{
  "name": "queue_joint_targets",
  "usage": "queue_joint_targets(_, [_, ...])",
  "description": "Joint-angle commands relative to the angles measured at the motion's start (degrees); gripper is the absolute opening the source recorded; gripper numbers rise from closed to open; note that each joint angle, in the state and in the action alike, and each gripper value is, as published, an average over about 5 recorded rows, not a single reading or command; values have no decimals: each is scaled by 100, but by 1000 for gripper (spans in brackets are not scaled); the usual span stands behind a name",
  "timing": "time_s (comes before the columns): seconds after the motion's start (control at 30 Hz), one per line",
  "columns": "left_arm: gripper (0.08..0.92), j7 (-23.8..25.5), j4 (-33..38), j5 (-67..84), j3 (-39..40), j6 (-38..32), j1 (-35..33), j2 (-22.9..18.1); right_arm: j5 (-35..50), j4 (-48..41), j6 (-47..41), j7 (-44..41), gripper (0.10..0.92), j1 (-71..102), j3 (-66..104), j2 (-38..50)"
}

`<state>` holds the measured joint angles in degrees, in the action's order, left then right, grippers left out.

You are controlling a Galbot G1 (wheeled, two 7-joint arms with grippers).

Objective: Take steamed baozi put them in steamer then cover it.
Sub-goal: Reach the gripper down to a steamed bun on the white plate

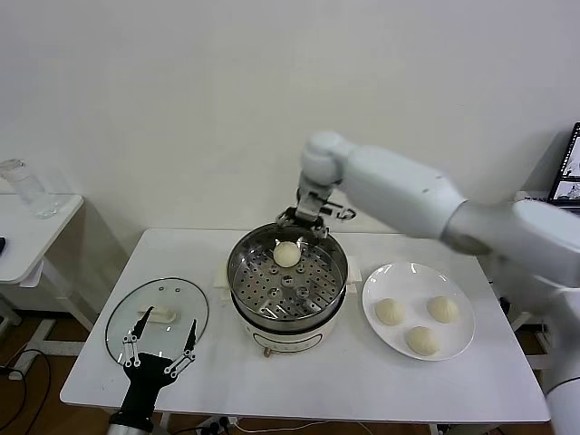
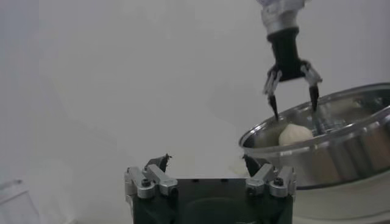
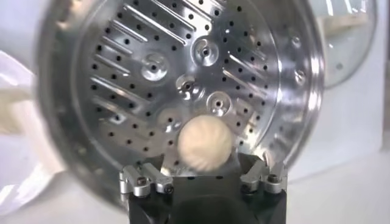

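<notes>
One baozi [image 1: 286, 255] lies on the steamer's [image 1: 287, 313] perforated tray at the far side, just below the right gripper [image 1: 305, 226] — jaws spread, holding nothing. Only the head view shows three more baozi [image 1: 420, 324] on the plate [image 1: 379, 288] to the right — and the left gripper [image 1: 161, 343], spread, near the glass lid [image 1: 122, 313].

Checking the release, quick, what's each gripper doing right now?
Left gripper: open, empty, by the glass lid.
Right gripper: open above the bun in the steamer, holding nothing.
</notes>
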<state>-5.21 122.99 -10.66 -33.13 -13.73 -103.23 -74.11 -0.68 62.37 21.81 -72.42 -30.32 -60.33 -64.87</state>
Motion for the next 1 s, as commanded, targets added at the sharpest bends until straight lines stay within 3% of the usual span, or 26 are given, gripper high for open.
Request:
queue_joint_targets(0.03, [823, -5, -68, 5, 89, 10, 41, 33, 2464, 369, -2063, -181, 823, -1178, -1180, 1720])
queue_joint_targets(0.4, [823, -3, -117, 47, 156, 34, 192, 40, 2612, 922, -2700, 580, 823, -207, -2320, 2638])
queue_joint_targets(1.0, [823, -2, -157, 51, 53, 9, 217, -13, 2010, 570, -2847, 1330, 823, 1107, -1911, 2300])
